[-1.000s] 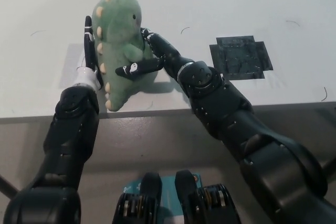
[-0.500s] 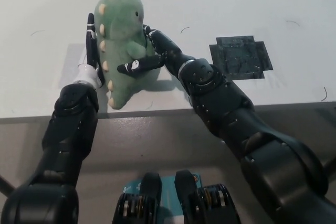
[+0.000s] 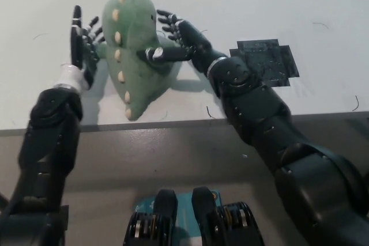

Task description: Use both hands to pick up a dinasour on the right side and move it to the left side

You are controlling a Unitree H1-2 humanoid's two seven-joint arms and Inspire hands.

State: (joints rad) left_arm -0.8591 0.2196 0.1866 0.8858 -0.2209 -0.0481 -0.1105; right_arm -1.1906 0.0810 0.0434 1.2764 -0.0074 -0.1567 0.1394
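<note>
While our left hand point(image 3: 81, 47) stood with fingers spread just beside the dinosaur point(image 3: 130, 50), apart from its flank, the toy sat between both hands. Our right hand point(image 3: 176, 41) touched its other side, fingers splayed. Half a second before, both palms pressed it.

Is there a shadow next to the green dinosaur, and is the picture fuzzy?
Head view: the dinosaur casts a soft grey shadow to its right on the white table; the light is even, with no glare; the picture is slightly soft but clear enough to see both the left hand and right hand.
</note>
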